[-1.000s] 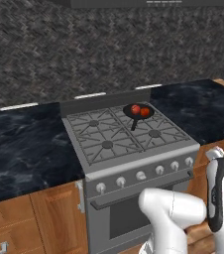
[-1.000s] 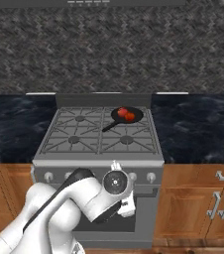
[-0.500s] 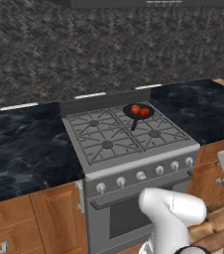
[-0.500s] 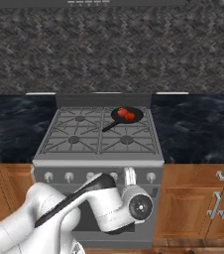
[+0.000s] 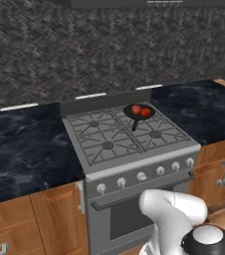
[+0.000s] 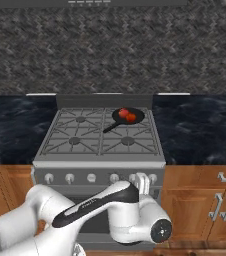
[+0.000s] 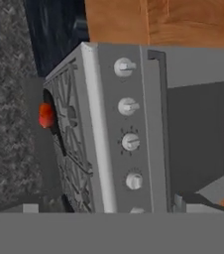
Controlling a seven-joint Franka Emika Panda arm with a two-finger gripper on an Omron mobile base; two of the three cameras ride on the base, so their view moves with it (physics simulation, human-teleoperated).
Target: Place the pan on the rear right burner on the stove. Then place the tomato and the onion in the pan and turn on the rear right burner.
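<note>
In front of the grey steel four-burner stove [image 5: 134,167], the white arm has swung lower and further right over the last second, so its hand now sits just before the row of round silver knobs [image 6: 100,177], towards the right end. The hand view looks along that row, rolled sideways. The jaws are spread wide, with nothing between them. The small matte-black round pan [image 5: 138,112] already rests on the rear right burner [image 5: 120,117], its thin handle pointing towards the stove's front. Inside it lie two small red balls, touching or nearly so: the orange-red tomato [image 5: 145,113] and the slightly pinker onion [image 5: 136,109], as far as colour tells. So only the knob turn appears left, and the arm's drop fits that step. The dark marbled countertop [image 5: 25,144] flanks the stove.
</note>
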